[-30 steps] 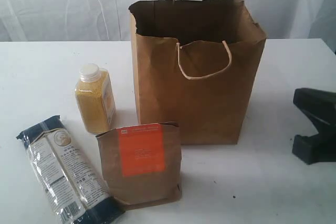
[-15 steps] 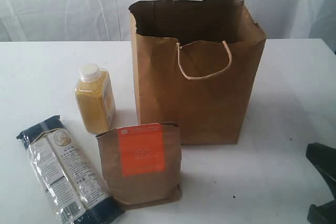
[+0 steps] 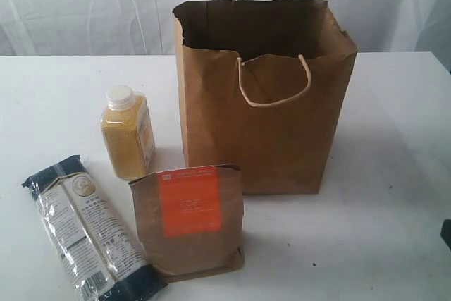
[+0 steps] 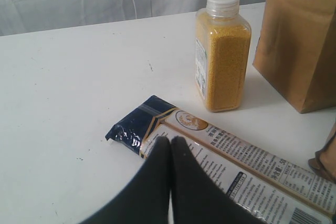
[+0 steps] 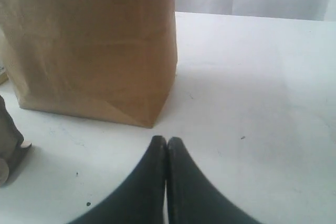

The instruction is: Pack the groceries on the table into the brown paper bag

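Left gripper (image 4: 169, 148), jaws together, is held back above the table, pointing toward the long clear-and-navy noodle packet (image 4: 231, 156) from the near side; packet flat on the white table (image 3: 42, 96), long axis slanting far-left to near-right; right gripper (image 5: 167, 145), also closed, faces the tall brown paper bag (image 5: 89, 51) at its corner.

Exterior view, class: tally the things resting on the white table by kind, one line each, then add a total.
yellow-grain bottle: 1
noodle packet: 1
orange-labelled brown pouch: 1
brown paper bag: 1
Total: 4
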Robot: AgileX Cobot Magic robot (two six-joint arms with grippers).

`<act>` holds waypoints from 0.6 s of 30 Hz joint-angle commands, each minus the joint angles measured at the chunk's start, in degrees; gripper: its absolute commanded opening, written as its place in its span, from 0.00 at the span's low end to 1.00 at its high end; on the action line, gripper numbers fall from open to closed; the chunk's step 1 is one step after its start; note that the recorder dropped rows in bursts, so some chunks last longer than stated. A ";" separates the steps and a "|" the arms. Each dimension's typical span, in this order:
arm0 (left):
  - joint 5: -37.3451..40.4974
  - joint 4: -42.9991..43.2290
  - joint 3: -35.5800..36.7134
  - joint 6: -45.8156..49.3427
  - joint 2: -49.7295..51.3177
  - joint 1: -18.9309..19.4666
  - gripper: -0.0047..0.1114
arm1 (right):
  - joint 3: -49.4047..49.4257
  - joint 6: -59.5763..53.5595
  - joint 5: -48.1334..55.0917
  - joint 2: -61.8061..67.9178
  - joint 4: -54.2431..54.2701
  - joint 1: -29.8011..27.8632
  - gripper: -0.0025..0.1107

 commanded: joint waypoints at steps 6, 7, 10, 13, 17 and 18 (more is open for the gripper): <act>-0.04 -0.23 0.16 -0.08 -0.28 -0.22 0.04 | 0.29 0.19 4.10 -5.78 0.00 -1.36 0.02; -0.04 -0.23 0.16 -0.08 -0.28 -0.22 0.04 | 0.29 0.19 4.53 -6.25 0.00 -1.73 0.02; -0.04 -0.23 0.16 -0.08 -0.28 -0.22 0.04 | 0.29 0.19 5.90 -6.80 0.00 -3.10 0.02; -0.04 -0.23 0.16 -0.08 -0.28 -0.22 0.04 | 0.29 0.19 5.90 -6.80 0.00 -4.92 0.02; -0.04 -0.23 0.16 -0.08 -0.28 -0.22 0.04 | 0.29 0.19 5.90 -6.80 0.00 -6.77 0.02; -0.04 -0.23 0.16 -0.08 -0.28 -0.22 0.04 | 0.29 0.19 5.90 -6.80 0.00 -7.03 0.02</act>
